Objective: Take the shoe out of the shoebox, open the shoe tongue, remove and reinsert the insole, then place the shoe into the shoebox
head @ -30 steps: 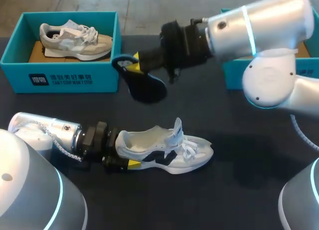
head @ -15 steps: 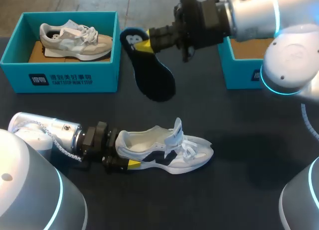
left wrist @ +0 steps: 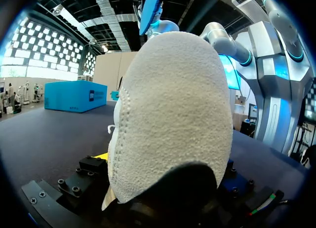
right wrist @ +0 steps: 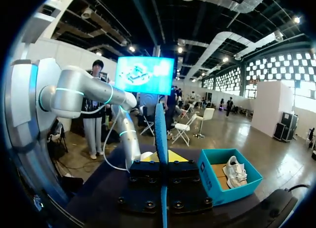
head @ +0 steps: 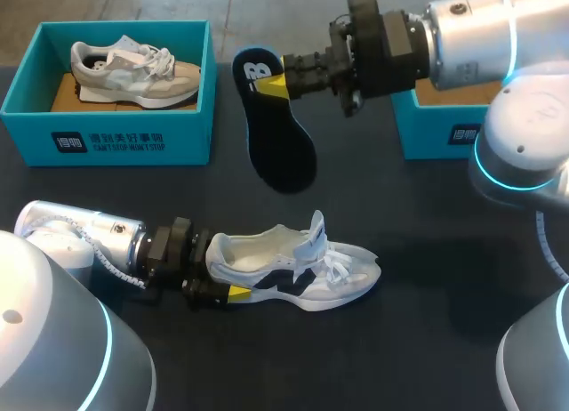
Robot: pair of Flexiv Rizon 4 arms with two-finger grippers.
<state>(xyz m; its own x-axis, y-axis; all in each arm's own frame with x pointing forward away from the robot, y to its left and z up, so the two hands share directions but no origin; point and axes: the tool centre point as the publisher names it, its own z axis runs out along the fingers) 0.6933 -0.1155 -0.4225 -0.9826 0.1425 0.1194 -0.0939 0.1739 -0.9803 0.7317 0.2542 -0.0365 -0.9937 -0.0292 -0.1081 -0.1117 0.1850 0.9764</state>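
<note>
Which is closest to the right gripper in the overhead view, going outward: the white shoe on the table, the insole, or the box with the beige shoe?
1. The insole: pinched in the right gripper itself, hanging down from it.
2. The box with the beige shoe: just to the gripper's left, at the table's far side.
3. The white shoe: farthest, on the table's near side.

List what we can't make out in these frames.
- Left wrist view: the white shoe has its heel filling the view, hiding everything straight ahead.
- Head view: the right arm covers most of the right shoebox, so its contents are unknown.
- Head view: the raised tongue hides the shoe's toe interior.
- Right wrist view: the insole is edge-on, so neither face shows.
</note>
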